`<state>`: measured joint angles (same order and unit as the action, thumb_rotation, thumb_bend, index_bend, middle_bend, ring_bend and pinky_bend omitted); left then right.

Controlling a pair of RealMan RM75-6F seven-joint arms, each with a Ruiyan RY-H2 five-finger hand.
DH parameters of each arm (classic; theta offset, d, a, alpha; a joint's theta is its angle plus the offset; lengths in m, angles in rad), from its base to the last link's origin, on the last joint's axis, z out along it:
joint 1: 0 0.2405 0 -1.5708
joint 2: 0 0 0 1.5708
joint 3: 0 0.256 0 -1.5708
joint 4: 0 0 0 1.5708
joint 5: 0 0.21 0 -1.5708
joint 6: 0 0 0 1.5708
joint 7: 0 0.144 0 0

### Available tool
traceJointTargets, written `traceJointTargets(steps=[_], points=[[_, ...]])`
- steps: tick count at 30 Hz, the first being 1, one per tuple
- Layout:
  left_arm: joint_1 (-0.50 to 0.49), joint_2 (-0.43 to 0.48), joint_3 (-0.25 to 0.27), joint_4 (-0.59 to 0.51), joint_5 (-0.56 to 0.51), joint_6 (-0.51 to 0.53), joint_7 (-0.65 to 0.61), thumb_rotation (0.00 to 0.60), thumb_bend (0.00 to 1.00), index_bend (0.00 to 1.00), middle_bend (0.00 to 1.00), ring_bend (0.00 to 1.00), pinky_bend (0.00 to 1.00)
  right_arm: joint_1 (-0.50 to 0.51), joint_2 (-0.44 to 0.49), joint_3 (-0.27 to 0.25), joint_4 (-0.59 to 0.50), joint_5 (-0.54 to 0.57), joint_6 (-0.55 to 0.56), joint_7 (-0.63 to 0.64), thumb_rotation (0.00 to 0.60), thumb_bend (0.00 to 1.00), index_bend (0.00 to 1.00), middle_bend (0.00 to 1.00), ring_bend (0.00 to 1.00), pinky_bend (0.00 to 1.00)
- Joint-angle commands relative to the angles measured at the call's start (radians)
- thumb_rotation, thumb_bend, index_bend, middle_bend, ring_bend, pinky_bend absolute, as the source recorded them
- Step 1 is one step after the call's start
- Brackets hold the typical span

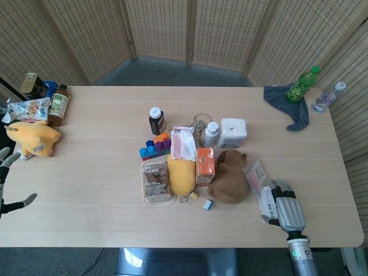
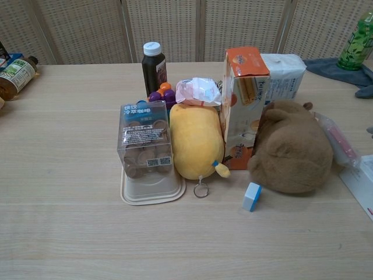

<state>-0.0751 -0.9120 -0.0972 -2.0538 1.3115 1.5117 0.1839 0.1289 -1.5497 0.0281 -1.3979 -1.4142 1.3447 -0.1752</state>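
Note:
My right hand (image 1: 286, 207) hovers near the table's front right, back upward, fingers pointing away, just right of a flat white box (image 1: 267, 202). It holds nothing; in the chest view the white box (image 2: 360, 174) lies alone and only a grey fingertip (image 2: 370, 130) shows at the right edge. My left hand (image 1: 8, 178) shows at the far left edge with fingers spread, empty, close to a yellow plush (image 1: 33, 138). A brown plush bear (image 1: 227, 177) lies left of the right hand, with a clear packet (image 1: 255, 171) between them.
The middle cluster holds a yellow plush (image 2: 195, 140), an orange carton (image 2: 245, 99), a clear snack tub (image 2: 143, 140), a dark bottle (image 2: 154, 67), a tissue pack (image 2: 285, 73) and a small blue-white eraser (image 2: 252, 196). A green bottle (image 1: 302, 84) and grey cloth (image 1: 290, 103) lie far right; snacks and a drink bottle (image 1: 57, 104) far left.

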Motion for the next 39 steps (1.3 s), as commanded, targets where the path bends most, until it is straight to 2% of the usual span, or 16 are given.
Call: traceJointTargets(steps=[1, 13, 19, 26, 33, 39], points=[[-0.001, -0.003, 0.002, 0.001, 0.001, -0.002, 0.004, 0.600, 0.00, 0.16, 0.00, 0.00, 0.00, -0.002, 0.006, 0.005, 0.014, 0.011, -0.007, 0.018, 0.600, 0.00, 0.00, 0.00, 0.00, 0.00], [0.000, -0.007, 0.004, -0.002, 0.004, -0.001, 0.011, 0.600, 0.00, 0.16, 0.00, 0.00, 0.00, -0.013, 0.104, 0.030, 0.016, 0.027, 0.015, 0.042, 0.600, 0.00, 0.00, 0.00, 0.00, 0.00], [-0.002, -0.015, 0.010, -0.003, 0.011, -0.004, 0.023, 0.600, 0.00, 0.16, 0.00, 0.00, 0.00, -0.021, 0.131, 0.029, -0.031, 0.022, 0.022, 0.067, 0.600, 0.00, 0.00, 0.00, 0.00, 0.00], [-0.002, -0.022, 0.010, -0.001, 0.011, -0.004, 0.029, 0.600, 0.00, 0.16, 0.00, 0.00, 0.00, -0.016, 0.087, -0.001, -0.085, -0.015, 0.018, 0.025, 0.600, 0.00, 0.00, 0.00, 0.00, 0.00], [-0.002, -0.013, 0.005, 0.001, 0.005, -0.003, 0.013, 0.600, 0.00, 0.16, 0.00, 0.00, 0.00, -0.021, 0.012, -0.016, -0.023, -0.001, 0.000, 0.010, 0.600, 0.00, 0.00, 0.00, 0.00, 0.00], [0.000, -0.006, 0.003, 0.000, 0.006, -0.002, 0.003, 0.600, 0.00, 0.16, 0.00, 0.00, 0.00, -0.021, -0.016, -0.020, 0.046, 0.004, -0.016, 0.021, 0.600, 0.00, 0.00, 0.00, 0.00, 0.00]])
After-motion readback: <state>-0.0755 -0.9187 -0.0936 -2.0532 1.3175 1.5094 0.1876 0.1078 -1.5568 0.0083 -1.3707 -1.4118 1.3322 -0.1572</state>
